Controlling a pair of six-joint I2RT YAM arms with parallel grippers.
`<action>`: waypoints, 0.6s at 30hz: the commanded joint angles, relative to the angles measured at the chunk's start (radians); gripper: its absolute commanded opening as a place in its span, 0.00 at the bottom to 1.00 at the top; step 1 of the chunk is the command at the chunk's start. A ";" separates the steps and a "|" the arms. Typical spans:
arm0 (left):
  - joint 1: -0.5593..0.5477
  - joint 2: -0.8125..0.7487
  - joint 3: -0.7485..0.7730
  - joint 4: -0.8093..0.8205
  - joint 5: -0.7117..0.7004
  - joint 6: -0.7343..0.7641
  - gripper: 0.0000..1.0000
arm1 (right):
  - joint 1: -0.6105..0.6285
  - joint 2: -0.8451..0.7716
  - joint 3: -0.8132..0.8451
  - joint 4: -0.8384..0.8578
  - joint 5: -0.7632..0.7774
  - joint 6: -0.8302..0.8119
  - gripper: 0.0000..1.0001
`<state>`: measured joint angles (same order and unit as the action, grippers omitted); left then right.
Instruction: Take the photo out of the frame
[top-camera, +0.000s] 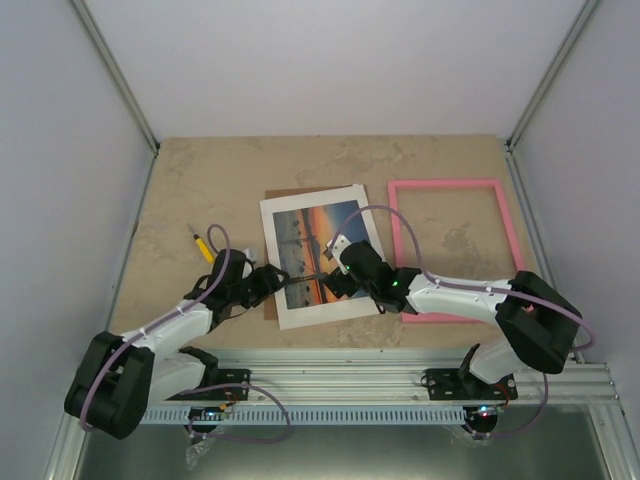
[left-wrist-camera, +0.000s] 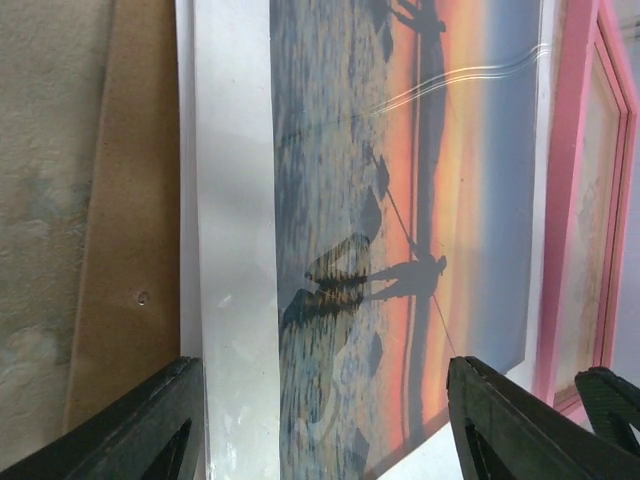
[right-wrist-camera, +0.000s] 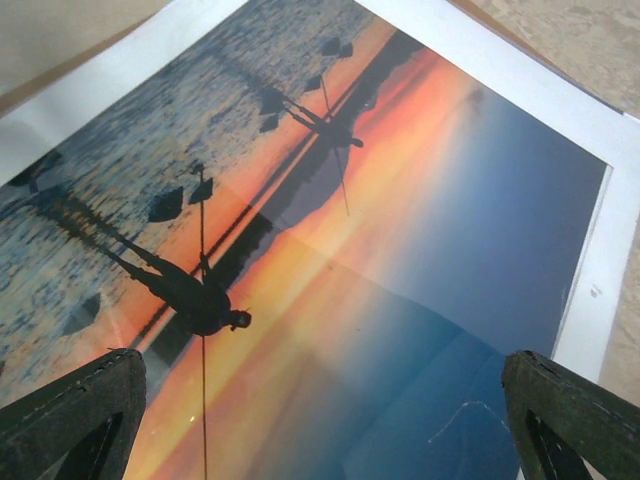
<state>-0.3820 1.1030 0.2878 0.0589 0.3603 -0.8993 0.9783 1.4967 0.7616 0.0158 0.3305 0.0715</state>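
Note:
The photo, an orange sunset over blue water, lies in a white mat on a brown backing board at the table's middle. The pink frame lies empty to its right, apart from it. My left gripper is open at the photo's near left edge. Its fingers straddle the mat and photo, with the frame beyond. My right gripper is open just above the photo's near right part. Its fingers span the photo, holding nothing.
A yellow pen-like tool lies left of the board. Grey walls stand on three sides of the table. The two grippers are close together over the photo's near edge. The mat's edge shows in the right wrist view.

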 joint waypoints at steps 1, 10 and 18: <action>-0.013 -0.027 0.008 0.023 0.030 -0.024 0.68 | 0.009 -0.023 -0.010 0.044 -0.047 -0.019 0.98; -0.039 0.034 0.026 0.078 0.033 -0.036 0.67 | 0.043 -0.017 -0.010 0.058 -0.094 -0.055 0.98; -0.087 0.118 0.082 0.109 0.004 -0.038 0.66 | 0.032 -0.048 -0.032 0.076 -0.005 -0.016 0.98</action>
<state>-0.4461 1.1954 0.3218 0.1150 0.3649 -0.9291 1.0180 1.4879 0.7517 0.0528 0.2695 0.0349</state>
